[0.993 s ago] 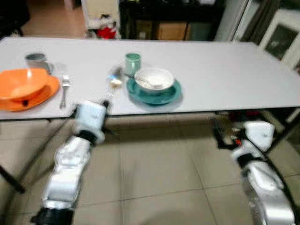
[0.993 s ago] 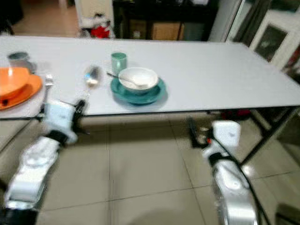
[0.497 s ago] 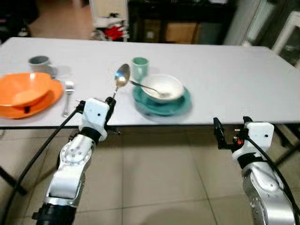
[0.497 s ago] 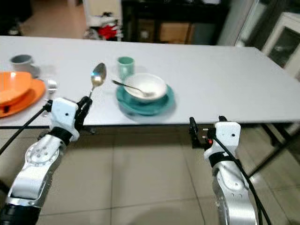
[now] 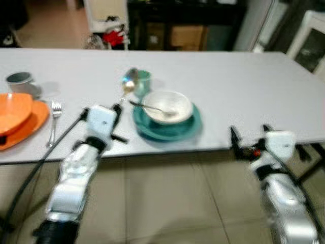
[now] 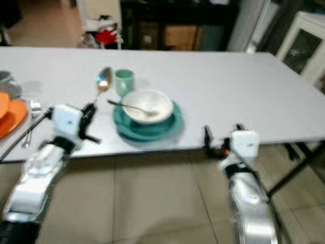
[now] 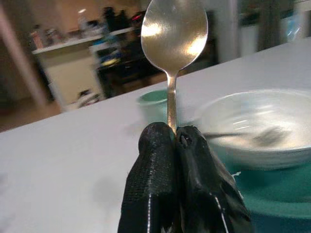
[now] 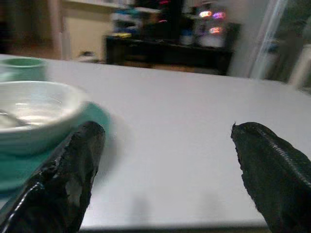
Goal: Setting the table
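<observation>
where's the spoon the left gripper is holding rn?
The spoon is pinched upright in the left gripper, over the table's near edge, its bowl beside the green cup, left of the white bowl.

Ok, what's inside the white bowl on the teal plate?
A metal utensil lies in the white bowl, its handle sticking out over the rim toward the green cup. Its working end is blurred, and I can't make out any food.

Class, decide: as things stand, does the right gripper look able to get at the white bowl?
Probably yes. The right gripper is open at the table's near edge, and the stretch between it and the white bowl on the teal plate looks bare.
</observation>
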Motion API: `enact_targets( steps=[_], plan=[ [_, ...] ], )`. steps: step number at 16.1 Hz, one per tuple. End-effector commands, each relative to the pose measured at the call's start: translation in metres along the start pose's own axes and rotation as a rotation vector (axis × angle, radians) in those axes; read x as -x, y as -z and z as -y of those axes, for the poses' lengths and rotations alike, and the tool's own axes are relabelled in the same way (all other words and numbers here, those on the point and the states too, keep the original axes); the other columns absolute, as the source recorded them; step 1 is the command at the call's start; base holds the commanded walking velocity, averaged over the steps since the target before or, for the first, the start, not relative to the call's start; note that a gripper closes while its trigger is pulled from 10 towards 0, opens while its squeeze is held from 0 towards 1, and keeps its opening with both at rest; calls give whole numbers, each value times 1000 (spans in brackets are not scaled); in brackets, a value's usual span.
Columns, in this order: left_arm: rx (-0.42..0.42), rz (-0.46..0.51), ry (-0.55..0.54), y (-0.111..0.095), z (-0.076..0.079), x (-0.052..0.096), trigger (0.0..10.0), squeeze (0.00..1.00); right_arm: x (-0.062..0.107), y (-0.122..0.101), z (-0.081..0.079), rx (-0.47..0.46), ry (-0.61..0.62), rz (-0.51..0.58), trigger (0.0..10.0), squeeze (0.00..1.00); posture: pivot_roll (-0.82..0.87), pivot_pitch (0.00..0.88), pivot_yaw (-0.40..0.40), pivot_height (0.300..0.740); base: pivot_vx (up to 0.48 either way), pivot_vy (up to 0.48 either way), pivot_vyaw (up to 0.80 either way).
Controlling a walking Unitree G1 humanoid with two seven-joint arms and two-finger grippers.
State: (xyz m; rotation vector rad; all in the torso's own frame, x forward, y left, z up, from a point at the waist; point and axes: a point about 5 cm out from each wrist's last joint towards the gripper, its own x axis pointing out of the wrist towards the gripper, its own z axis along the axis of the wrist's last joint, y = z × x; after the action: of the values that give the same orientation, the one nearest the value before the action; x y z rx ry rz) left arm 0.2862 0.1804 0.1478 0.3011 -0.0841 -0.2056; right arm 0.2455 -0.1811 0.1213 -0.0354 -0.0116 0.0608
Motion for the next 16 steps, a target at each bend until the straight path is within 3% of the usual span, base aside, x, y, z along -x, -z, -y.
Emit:
enact_targets(
  steps=[1, 6, 11, 16],
  plan=[
    [2, 25, 21, -6, 5, -4, 10000, 0, 1, -2, 8, 6, 20, 4, 10000, 0, 55, 0, -47, 740, 319, 0, 0],
    [-8, 29, 36, -7, 6, -5, 10000, 0, 1, -1, 9, -1, 16, -4, 10000, 0, 56, 0, -45, 740, 319, 0, 0],
    [-34, 29, 122, -13, 9, -14, 10000, 0, 1, -4, 12, -15, -61, -17, 10000, 0, 51, 0, -41, 740, 251, 0, 0],
    [-150, -36, 419, -33, 12, -32, 10000, 0, 8, -26, -1, -50, -437, -53, 10000, 0, 53, 0, -36, 740, 0, 0, 0]
  ],
)
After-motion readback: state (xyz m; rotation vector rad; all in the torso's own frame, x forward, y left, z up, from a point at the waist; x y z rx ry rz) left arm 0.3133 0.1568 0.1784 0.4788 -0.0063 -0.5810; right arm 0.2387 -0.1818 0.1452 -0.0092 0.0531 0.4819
